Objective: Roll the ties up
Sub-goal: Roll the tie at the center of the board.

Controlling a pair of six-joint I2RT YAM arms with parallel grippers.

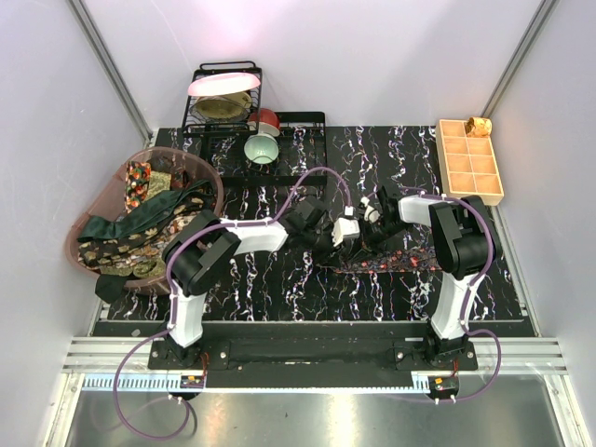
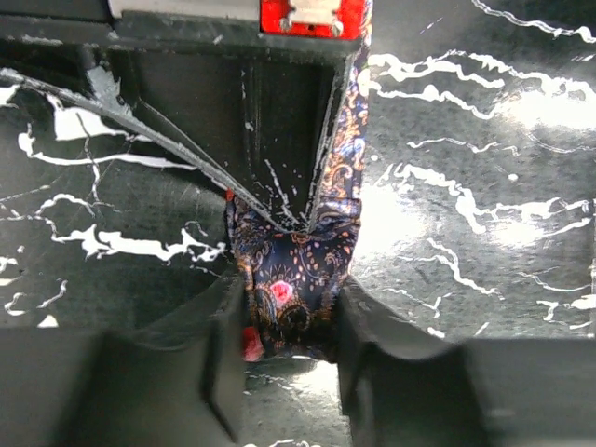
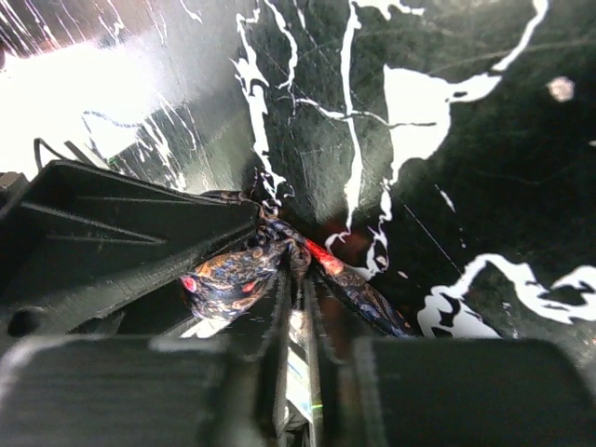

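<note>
I'm working one paisley tie [image 1: 410, 263], stretched flat on the marbled mat [image 1: 279, 289], on my side of the tan tray [image 1: 470, 160] and a little left of it. Its folded end sits further left of the tray, where both arms meet. My left gripper [image 2: 284, 358] grips that fold, a finger [image 2: 219, 372] pressed on each side. The right gripper [image 3: 296, 279] is all but shut, only a slit left, its tips pinching the fabric. The other ties [image 1: 140, 219] fill a basket [image 1: 74, 251] across the mat from the tray.
</note>
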